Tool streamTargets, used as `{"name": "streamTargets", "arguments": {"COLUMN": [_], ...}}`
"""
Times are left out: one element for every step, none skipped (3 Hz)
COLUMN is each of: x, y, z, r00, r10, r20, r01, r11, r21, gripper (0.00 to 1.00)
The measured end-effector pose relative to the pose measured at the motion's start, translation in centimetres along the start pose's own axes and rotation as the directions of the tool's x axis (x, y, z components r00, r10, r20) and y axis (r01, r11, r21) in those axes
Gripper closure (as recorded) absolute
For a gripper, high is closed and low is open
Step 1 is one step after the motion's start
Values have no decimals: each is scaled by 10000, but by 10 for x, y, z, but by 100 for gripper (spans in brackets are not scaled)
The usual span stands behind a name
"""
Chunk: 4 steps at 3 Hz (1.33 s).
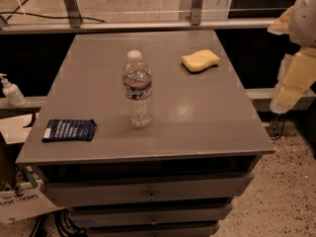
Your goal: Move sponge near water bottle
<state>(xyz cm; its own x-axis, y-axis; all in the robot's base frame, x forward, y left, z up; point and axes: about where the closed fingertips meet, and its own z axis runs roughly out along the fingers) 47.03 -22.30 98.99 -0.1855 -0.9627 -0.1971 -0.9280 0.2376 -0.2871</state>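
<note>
The pale-yellow sponge (200,60) lies flat at the far right of the grey table top (197,117). The clear water bottle (137,89) with a white cap and a red-white-blue label stands upright near the middle of the table, left and nearer than the sponge. My gripper (295,68) with its yellowish padded fingers hangs at the right edge of the view, off the table's right side, apart from the sponge and the bottle.
A dark blue packet (69,130) lies flat at the table's front left corner. A white pump bottle (11,91) stands on a ledge to the left. Drawers (148,194) sit below the top. A metal rail (138,25) runs behind the table.
</note>
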Motion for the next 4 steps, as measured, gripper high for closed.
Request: {"name": "streamTargets", "arguments": {"x": [-4, -14, -23, -28], "y": [-19, -34, -48, -57], "z": [6, 18, 31, 40], "r00": [10000, 9997, 9986, 9973], "r10": [-67, -11, 170, 298], "r20": [47, 241, 496, 672], "r01": [66, 6, -184, -322], "r11": [9999, 9998, 9994, 9989], "r21": [117, 190, 283, 343], "gripper": [0, 0, 0, 0]}}
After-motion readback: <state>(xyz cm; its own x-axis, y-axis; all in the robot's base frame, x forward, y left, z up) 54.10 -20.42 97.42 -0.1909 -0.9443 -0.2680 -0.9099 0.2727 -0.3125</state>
